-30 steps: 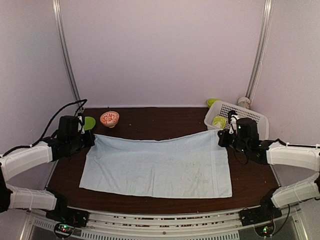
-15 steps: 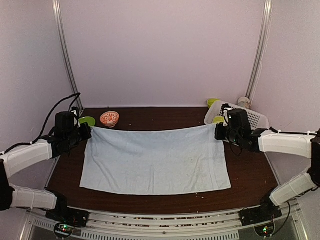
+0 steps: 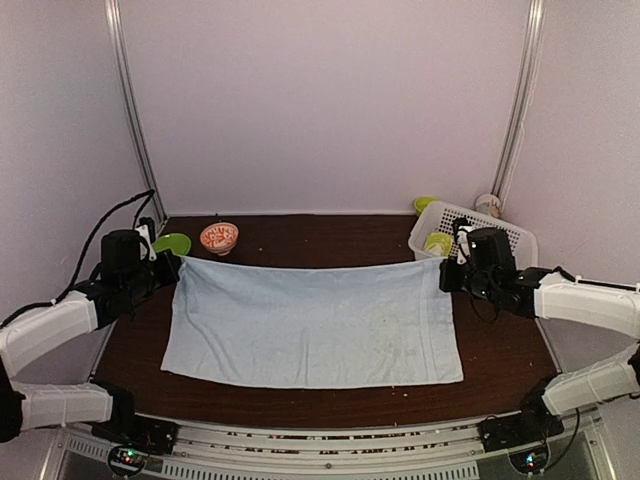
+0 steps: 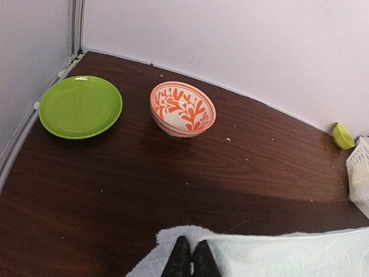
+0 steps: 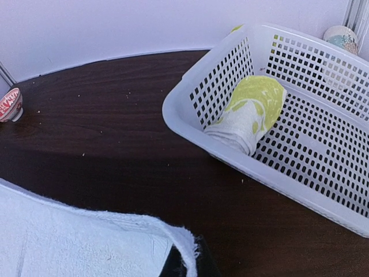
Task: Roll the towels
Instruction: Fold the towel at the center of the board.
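blue towel (image 3: 310, 320) far corners, pinched between jaws

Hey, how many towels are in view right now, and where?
2. The pale blue towel is spread out over the table, its far edge held up by both claws. The green-and-cream towel sits rolled inside the white basket, far right. The basket could hide another.

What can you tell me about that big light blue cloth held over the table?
The pale blue towel is a plain, soft, terry-looking rectangle, spread out and unrolled across the dark wooden table, long side running left to right. The left claw is shut on its far left corner, the right claw on its far right corner.
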`<state>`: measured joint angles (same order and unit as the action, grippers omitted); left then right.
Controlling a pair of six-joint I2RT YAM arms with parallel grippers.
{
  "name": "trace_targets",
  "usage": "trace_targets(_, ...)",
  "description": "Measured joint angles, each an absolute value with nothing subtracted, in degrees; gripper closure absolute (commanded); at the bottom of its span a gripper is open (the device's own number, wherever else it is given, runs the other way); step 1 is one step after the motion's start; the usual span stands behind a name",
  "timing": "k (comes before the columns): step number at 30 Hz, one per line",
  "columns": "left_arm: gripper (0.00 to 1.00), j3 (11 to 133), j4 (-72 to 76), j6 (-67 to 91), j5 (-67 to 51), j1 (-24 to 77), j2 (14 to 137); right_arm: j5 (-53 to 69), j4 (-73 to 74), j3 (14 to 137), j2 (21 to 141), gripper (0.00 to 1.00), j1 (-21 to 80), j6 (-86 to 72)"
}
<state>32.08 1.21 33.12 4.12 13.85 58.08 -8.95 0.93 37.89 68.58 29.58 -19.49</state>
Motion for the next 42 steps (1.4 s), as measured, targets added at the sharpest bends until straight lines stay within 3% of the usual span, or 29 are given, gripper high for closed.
trace_targets(17,1.0,20.8,-13.7,39.8,3.8,13.9,34.9,-4.5,7.3,26.8,53.1,1.0,34.4,-25.9)
trace_targets(38,1.0,17.1,-27.8,47.0,0.8,13.8,21.8,-2.6,19.3,22.9,39.5,1.0,40.5,-32.8)
trace_targets(39,0.93,17.1,-28.1,47.3,0.6,13.8,21.7,-2.2,20.1,22.9,38.9,1.0,40.8,-33.0)
trace_targets(40,0.8,17.1,-28.5,47.5,0.5,13.8,21.6,-1.4,20.9,22.8,38.3,0.82,41.0,-33.2)
trace_targets(42,0.42,17.2,-29.2,48.1,0.2,13.8,21.6,0.4,22.2,22.7,37.5,0.46,41.4,-33.7)
